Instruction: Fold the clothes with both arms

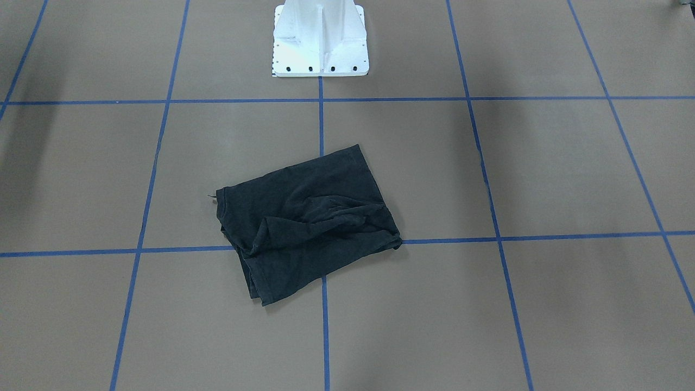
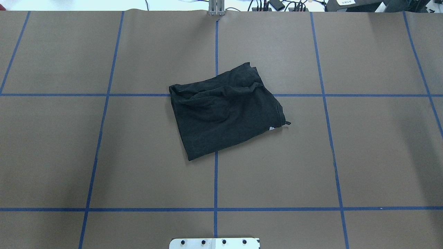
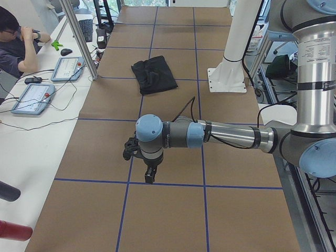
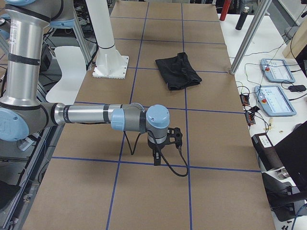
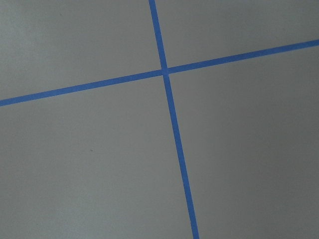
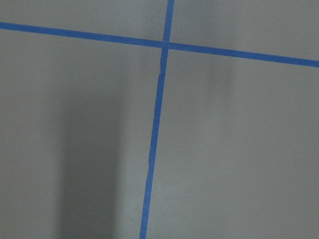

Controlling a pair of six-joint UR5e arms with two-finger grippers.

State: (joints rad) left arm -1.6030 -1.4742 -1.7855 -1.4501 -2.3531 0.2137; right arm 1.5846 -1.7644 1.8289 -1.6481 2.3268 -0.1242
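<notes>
Where two blue tape lines point(image 2: 215, 180) cross at the middle of the table point(image 2: 363, 155), the black T-shirt point(image 2: 225, 110) lies folded into a rumpled rectangle, plain side up; a white speck point(image 2: 271, 128) at one edge is possibly print. Left arm point(image 3: 231, 137) and right arm point(image 4: 86, 115) reach level over the table's ends. Left gripper point(image 3: 149, 177) and right gripper point(image 4: 156, 160) point down, well apart from the shirt; finger spacing cannot be told.

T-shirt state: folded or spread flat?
Folded. The black T-shirt lies as a compact, wrinkled rectangle on the table, with stacked layers showing along its edges and no sleeve spread out.
</notes>
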